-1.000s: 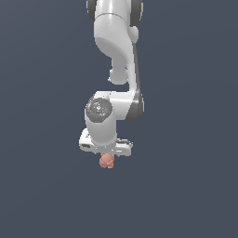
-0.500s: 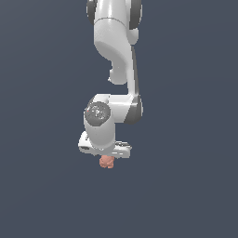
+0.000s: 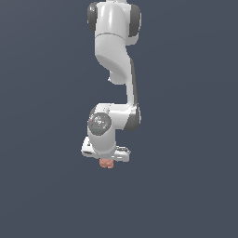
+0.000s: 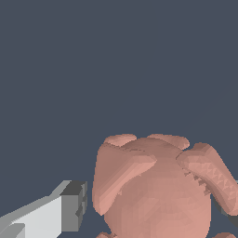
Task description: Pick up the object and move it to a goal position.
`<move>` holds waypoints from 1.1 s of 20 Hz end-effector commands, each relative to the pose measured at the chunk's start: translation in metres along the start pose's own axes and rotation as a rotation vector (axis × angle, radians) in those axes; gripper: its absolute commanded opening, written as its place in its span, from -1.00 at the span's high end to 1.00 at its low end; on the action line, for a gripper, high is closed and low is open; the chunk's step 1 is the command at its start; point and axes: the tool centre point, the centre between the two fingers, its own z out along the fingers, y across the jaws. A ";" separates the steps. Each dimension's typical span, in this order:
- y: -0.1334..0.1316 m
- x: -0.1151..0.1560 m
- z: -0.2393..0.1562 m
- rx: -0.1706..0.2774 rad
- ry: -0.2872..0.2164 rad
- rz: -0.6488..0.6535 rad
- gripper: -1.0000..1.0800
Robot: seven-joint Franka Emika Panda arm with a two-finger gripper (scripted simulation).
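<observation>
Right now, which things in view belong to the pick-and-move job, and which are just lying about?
Part of the job:
- pink lumpy object, under the hand
- gripper, one finger beside the object, not touching

Lying about:
- nothing else shows; no goal marker visible

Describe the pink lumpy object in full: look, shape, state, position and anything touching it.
The object is a small salmon-pink blob with rounded, knobbly lobes and a matte, faceted surface, one lobe edged with fine ridges. In the exterior view it peeks out directly beneath the white gripper, much smaller than it. In the wrist view one grey-tipped finger stands close beside it with a narrow gap showing; the other finger is barely visible, so contact cannot be confirmed. Whether it rests on the dark surface is unclear.
</observation>
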 end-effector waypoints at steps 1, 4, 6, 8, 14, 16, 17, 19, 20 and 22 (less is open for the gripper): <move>0.000 0.001 0.004 0.000 0.002 0.000 -0.92; 0.000 0.002 0.003 0.000 0.002 0.000 -0.92; 0.000 0.002 0.003 0.000 0.002 0.000 1.00; 0.000 0.002 0.003 0.000 0.002 0.000 1.00; 0.000 0.002 0.003 0.000 0.002 0.000 1.00; 0.000 0.002 0.003 0.000 0.002 0.000 1.00; 0.000 0.002 0.002 0.000 0.002 0.000 1.00; -0.002 0.001 -0.001 0.000 0.002 0.000 1.00; -0.002 0.001 -0.004 0.000 0.002 0.000 1.00; -0.005 -0.001 -0.010 0.000 0.002 0.000 1.00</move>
